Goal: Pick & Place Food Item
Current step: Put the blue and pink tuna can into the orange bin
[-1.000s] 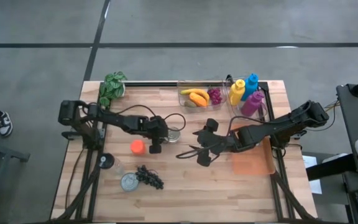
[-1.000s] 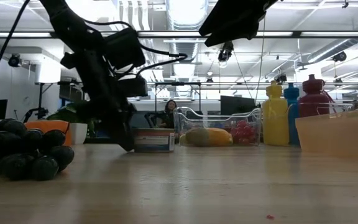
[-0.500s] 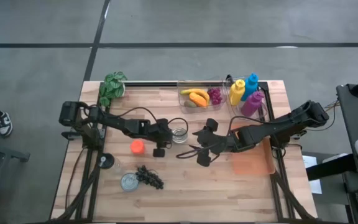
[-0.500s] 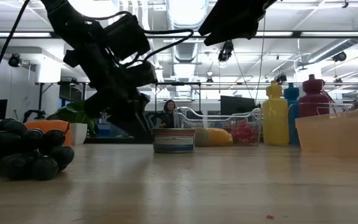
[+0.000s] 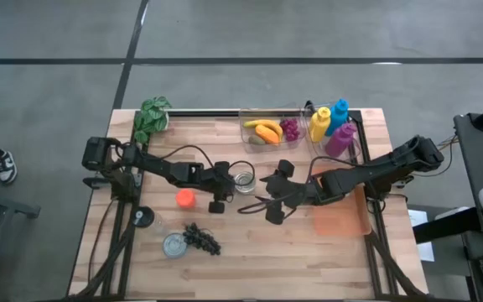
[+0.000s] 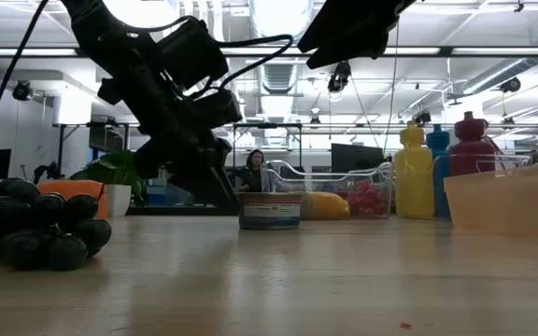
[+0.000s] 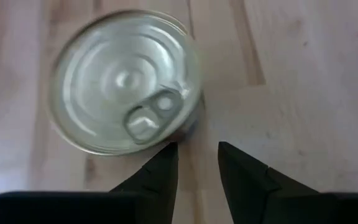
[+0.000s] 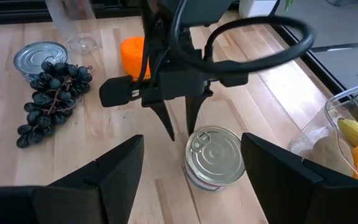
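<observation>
Low view: grapes (image 6: 26, 229) sit nearest, cut off at the frame's edge. Behind them the left pincer (image 6: 220, 191) blocks part of the tin can (image 6: 270, 210), so any contact is hard to judge. The can has slid rightward across the table (image 5: 250, 243) since a second ago, the left pincer following. Its fingers (image 7: 160, 171) are slightly parted, empty, tips right beside the can's rim. Farther off, the right pincer (image 5: 268, 204) hangs spread wide, holding nothing, beside the orange tray (image 5: 340, 218).
</observation>
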Action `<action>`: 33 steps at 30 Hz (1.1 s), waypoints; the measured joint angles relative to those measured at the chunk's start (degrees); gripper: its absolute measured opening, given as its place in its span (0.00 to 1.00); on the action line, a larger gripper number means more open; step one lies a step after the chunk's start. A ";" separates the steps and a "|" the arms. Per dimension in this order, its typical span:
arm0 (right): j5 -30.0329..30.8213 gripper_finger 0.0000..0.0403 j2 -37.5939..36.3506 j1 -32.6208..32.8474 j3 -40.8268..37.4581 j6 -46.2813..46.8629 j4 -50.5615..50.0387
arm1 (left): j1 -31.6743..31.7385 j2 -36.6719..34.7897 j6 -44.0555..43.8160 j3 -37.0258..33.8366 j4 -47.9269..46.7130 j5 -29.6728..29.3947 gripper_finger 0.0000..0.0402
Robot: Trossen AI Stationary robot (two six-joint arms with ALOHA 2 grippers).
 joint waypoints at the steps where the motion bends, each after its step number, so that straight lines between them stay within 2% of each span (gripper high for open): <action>1: 0.00 0.66 0.00 0.01 -0.01 -0.02 0.01 | -0.13 0.07 0.18 -0.02 0.04 0.35 0.29; 7: 0.00 0.64 0.00 0.00 -0.02 -0.24 0.23 | -0.80 1.81 1.36 0.16 4.30 0.85 0.29; 18: 0.00 0.61 0.00 0.00 -0.15 -0.47 0.06 | -2.47 6.79 4.16 4.62 3.93 2.11 0.29; 33: 0.00 0.66 0.00 0.00 -0.26 -1.09 -0.11 | -2.60 2.42 4.64 4.48 -3.01 1.87 0.29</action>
